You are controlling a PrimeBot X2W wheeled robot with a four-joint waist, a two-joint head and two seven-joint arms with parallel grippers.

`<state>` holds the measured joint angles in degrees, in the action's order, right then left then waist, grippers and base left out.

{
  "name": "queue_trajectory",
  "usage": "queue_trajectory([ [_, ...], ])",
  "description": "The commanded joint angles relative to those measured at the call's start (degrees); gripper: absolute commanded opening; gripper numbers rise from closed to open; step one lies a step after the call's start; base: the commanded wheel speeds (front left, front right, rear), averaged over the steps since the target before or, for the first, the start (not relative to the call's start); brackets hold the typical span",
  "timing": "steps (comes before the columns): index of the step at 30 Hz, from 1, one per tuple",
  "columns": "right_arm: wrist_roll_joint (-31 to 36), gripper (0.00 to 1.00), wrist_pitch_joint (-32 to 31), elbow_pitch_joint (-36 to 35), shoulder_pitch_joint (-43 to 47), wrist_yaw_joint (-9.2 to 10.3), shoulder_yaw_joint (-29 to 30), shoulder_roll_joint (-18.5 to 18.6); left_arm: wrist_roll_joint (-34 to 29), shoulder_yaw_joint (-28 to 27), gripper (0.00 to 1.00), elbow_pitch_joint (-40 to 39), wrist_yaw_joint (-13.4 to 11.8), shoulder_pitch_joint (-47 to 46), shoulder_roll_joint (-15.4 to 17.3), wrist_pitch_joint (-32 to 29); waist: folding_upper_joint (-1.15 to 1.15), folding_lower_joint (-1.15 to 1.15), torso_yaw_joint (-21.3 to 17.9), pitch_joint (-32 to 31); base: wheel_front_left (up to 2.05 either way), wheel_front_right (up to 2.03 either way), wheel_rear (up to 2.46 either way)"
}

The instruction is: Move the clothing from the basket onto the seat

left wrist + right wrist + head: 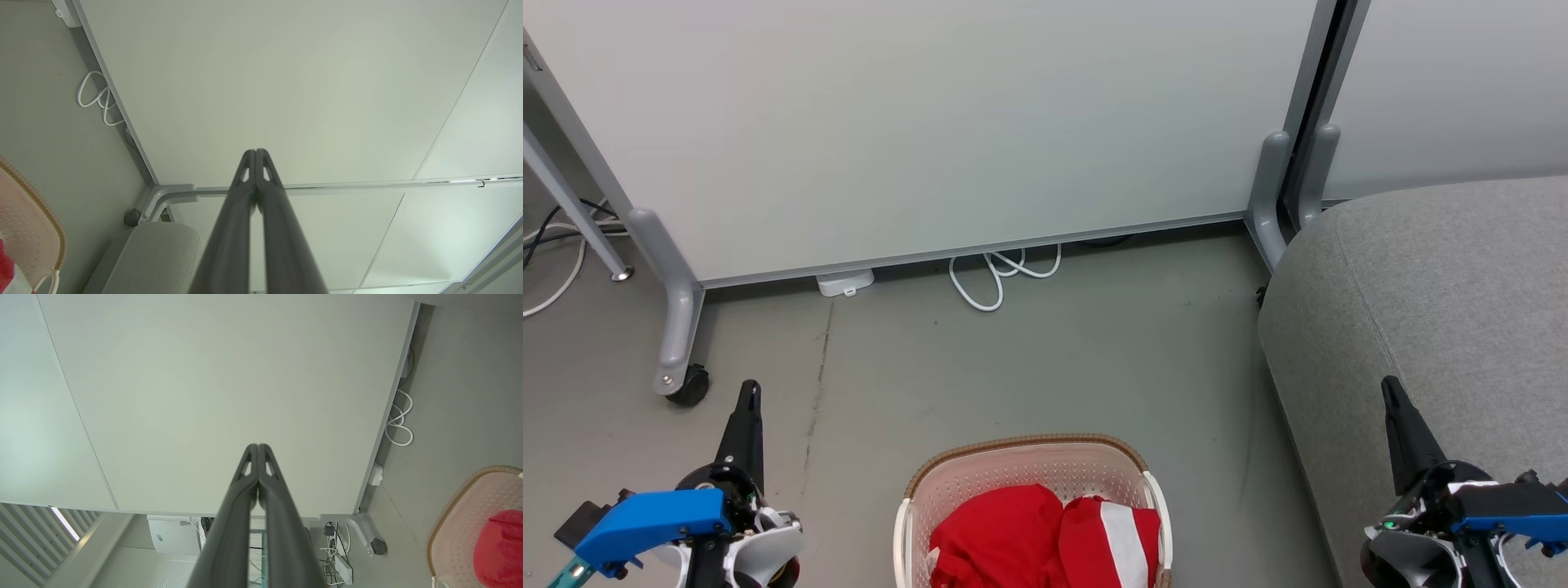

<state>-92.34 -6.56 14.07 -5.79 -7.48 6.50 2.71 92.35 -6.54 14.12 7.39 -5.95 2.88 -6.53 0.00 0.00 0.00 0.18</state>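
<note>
On the grey floor (1094, 351), low in the middle of the head view, the cream-white perforated plastic basket (1021, 443) with its brown woven-look rim holds two pieces of clothing. The plain red garment (996, 535) lies on the left, touching the red garment with a broad white stripe (1115, 535). The large grey fabric-upholstered seat (1437, 302) stands near the basket's right. The left gripper (749, 392) and right gripper (1388, 390) flank the basket, each with its fingers pressed together, gripping nothing
</note>
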Motion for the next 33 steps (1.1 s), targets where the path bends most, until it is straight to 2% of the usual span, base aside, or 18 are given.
queue_trajectory([
  [1, -0.16, 0.00, -0.11, -0.14, -0.85, -0.03, 0.05, 0.35, 0.14, -0.06, 0.00, -0.26, 0.24, -0.56, -0.02, -0.17, 0.00, 0.00, 0.00, 0.00, 0.00, 0.00, 0.00],
  [17, -0.16, 0.00, -0.11, -0.14, -0.85, -0.03, 0.05, 0.35, 0.14, -0.06, 0.00, -0.26, 0.24, -0.56, -0.02, -0.17, 0.00, 0.00, 0.00, 0.00, 0.00, 0.00, 0.00],
  [18, 0.00, 1.00, 0.01, 0.02, 0.00, 0.00, 0.00, 0.00, 0.00, 0.00, 1.00, 0.02, 0.00, 0.00, 0.00, 0.01, 0.00, 0.00, 0.00, 0.00, 0.00, 0.00, 0.00],
  [27, 1.62, 1.00, 1.72, 1.52, 1.08, 0.08, -0.58, -0.34, -1.39, 1.06, 1.00, 1.18, -0.01, 1.35, -0.27, 1.72, 0.00, 0.00, -0.01, 0.08, 0.00, 0.00, 0.00],
  [33, 5.10, 1.00, 3.40, 1.07, 0.87, 0.07, -1.09, -0.28, -5.62, 1.94, 1.00, 0.47, 0.00, 0.84, -0.23, 3.41, 0.00, 0.00, -0.06, 0.14, 0.00, 0.00, 0.00],
])
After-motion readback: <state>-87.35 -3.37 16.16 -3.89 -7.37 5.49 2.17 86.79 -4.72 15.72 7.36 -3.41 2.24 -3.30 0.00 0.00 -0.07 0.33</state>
